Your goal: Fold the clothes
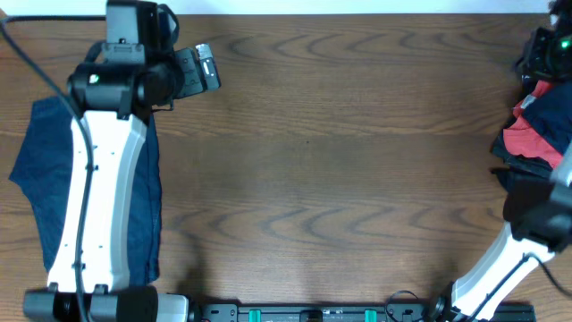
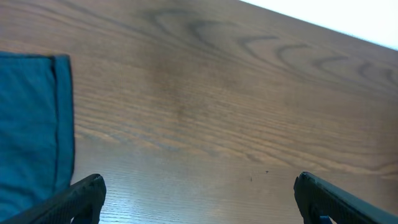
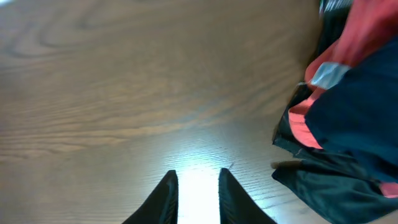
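A folded navy garment [image 1: 36, 170] of the clothes lies flat at the table's left edge, partly under my left arm; its hemmed corner [image 2: 37, 118] shows at the left of the left wrist view. My left gripper [image 2: 199, 196] hangs above bare wood to the right of that garment, jaws wide open and empty; from overhead the left gripper [image 1: 211, 69] is at the far left. A heap of clothes [image 1: 536, 130], dark navy with red, sits at the right edge. My right gripper [image 3: 194, 190] is beside the heap [image 3: 354, 118], open by a narrow gap, holding nothing.
Wooden table [image 1: 340, 161] with its white far edge [image 2: 348, 22] close behind the left gripper. My right gripper [image 1: 550, 49] sits at the back right corner above the heap. The arm bases and a black rail [image 1: 313, 313] run along the front edge.
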You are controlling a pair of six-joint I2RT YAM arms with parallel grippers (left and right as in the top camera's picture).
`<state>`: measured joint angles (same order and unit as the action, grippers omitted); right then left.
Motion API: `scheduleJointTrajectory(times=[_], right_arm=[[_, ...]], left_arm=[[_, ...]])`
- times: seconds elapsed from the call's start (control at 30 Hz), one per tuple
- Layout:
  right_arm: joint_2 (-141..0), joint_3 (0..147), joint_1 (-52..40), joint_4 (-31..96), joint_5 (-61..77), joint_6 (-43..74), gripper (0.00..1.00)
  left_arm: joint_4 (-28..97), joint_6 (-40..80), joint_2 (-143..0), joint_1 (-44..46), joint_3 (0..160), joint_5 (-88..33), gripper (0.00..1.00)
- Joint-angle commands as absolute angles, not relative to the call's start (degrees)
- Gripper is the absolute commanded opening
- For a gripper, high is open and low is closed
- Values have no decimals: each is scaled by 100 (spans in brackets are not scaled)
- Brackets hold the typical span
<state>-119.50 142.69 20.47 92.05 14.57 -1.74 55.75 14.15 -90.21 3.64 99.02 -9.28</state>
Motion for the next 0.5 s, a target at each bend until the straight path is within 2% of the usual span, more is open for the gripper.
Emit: scheduleJointTrajectory(times=[0.0,0.23,0.27,0.33,0.37,0.47], right_arm=[[-11041,14326,1907,9275,1483,-242,23],[-10057,14324,1732,9730,1483,-237,42],[-9957,14322,1717,9730,1485,-209,50],[-9767,14322,1717,9727,1483,-25,90],[-9677,14322,1719,9727,1483,73,99],[-9472,14322,1719,9723,1485,189,99]], left_arm=[[5636,1374,-8860,364,9891,-762,98],[5658,1374,-8833,364,9889,-762,98],[5655,1374,-8833,364,9889,-762,98],[5655,1374,-8833,364,9889,-762,98],[5658,1374,-8833,364,9889,-762,98],[5655,1374,-8833,364,9889,-762,98]])
